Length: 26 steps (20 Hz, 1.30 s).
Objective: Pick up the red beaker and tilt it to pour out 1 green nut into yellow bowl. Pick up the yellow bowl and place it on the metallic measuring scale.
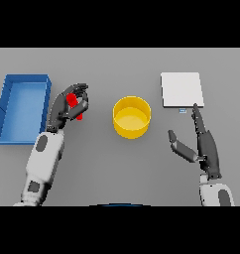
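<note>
Tray (23, 79), blue and with nothing visible inside, sits at the far left of the grey table (117, 168). Just right of it, the left hand (67, 106) has its fingers curled round the red beaker (75, 105), which shows only as a red strip between fingers and thumb; whether it is lifted clear of the table cannot be told. In the middle stands the yellow bowl (132, 117), upright, well apart from the beaker, and no green nut can be made out in it. Further right, behind and beside the bowl, lies the flat pale scale (182, 90). The right hand (204, 144) rests open below the scale, fingers straight and pointing toward it, thumb spread, touching nothing.

By my reading, step 1 is in hand: the beaker is gripped but the pour is not yet done. The next move calls for carrying the beaker right until its mouth is over the bowl, then tilting gently so only 1 nut drops.
</note>
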{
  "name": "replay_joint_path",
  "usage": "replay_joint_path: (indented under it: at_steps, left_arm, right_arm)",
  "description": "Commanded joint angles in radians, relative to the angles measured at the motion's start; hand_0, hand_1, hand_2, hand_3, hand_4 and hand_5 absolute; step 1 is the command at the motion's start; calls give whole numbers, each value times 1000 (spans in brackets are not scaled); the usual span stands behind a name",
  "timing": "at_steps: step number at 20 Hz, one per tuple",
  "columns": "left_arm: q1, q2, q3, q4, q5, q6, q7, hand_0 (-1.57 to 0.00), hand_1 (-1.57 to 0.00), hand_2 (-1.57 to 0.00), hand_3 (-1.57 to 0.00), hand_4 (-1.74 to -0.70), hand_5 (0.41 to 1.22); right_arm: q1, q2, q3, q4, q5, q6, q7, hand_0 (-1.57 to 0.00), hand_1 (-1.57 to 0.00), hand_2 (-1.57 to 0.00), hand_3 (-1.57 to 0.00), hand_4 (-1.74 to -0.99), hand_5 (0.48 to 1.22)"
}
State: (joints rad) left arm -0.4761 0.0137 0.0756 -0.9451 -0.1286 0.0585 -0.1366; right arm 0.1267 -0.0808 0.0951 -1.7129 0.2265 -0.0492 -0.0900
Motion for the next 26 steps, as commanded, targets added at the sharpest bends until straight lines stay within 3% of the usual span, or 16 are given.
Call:
replay_joint_path:
  at_steps: [1, 4, 8, 9, 12, 18, 22, 26]
  left_arm:
    - [-11, -5, -9, 8, -18, 17, 9, -662, -699, -733, -724, -1500, 941]
    - [-5, 7, -30, 9, -41, 3, -34, -1106, -1125, -1142, -974, -1603, 1078]
    - [-1, -6, -43, -10, -58, 4, 5, -1380, -1388, -1395, -1326, -1505, 1162]
    - [-7, -10, -40, -9, -59, 18, 20, -1419, -1425, -1430, -1375, -1552, 1159]
    - [-2, -14, -23, -34, -11, 23, -23, -1493, -1496, -1499, -1471, -1644, 1132]
    - [2, 5, -77, -164, -22, 59, 20, -1551, -1551, -1552, -1545, -1716, 1114]
    - [-41, 91, -196, -229, -135, 19, 155, -1563, -1563, -1563, -1560, -1731, 1124]
    - [-86, 118, -275, -217, -206, 3, 235, -1564, -1565, -1565, -1562, -1733, 1112]
  right_arm:
    - [-3, -5, -6, -2, 0, -2, 6, 1, 1, 1, 1, -1255, 644]
    - [3, -6, -6, 5, -8, 5, -17, 1, 1, 1, 1, -1252, 644]
    - [-10, 5, -5, 4, -3, -7, 10, 1, 1, 1, 1, -1257, 645]
    - [-3, -1, -11, 1, -16, 2, 2, 1, 1, 1, 1, -1258, 644]
    - [8, 0, -7, -6, -18, 7, -10, 1, 1, 1, 1, -1262, 646]
    - [19, -5, 1, -12, 2, 2, -34, 1, 1, 1, 1, -1263, 654]
    - [12, -16, -1, -5, 13, 2, -23, 1, 1, 1, 1, -1253, 666]
    - [-6, -14, 0, 0, 25, -7, -3, 1, 1, 1, 1, -1256, 678]
